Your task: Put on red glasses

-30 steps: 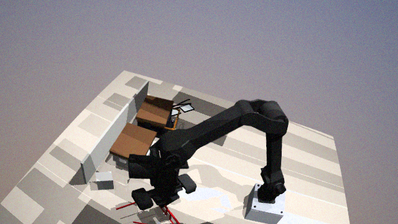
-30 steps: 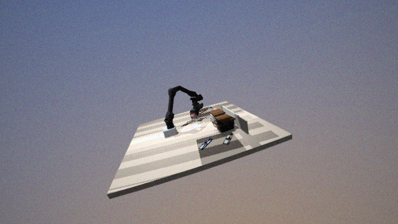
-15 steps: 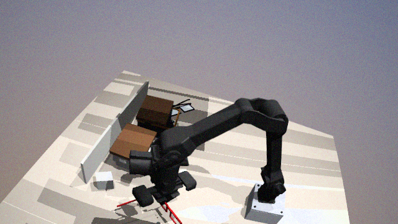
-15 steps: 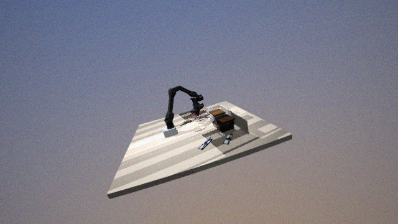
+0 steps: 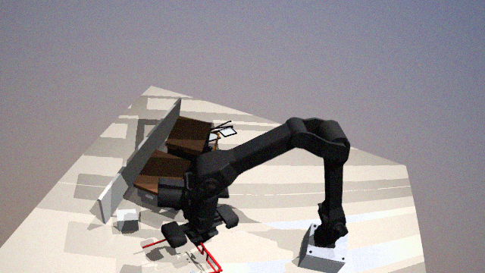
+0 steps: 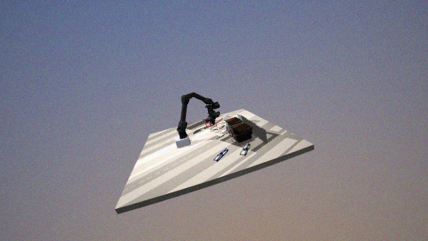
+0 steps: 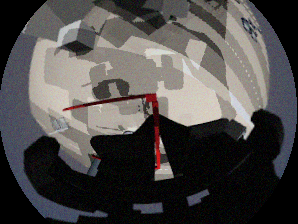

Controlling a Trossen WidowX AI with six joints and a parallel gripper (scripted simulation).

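The gripper (image 5: 198, 240) (image 6: 212, 124) (image 7: 154, 116) has its fingers clamped on the front frame of the red glasses (image 5: 220, 269) (image 6: 206, 124) (image 7: 151, 97), which hang below the fingertips, one temple reaching out to the side (the other is harder to trace). The glasses are off both heads. Beyond stands a pale block (image 5: 127, 214) (image 7: 75, 40), then the nearer head (image 5: 167, 164) and the farther head (image 5: 189, 130).
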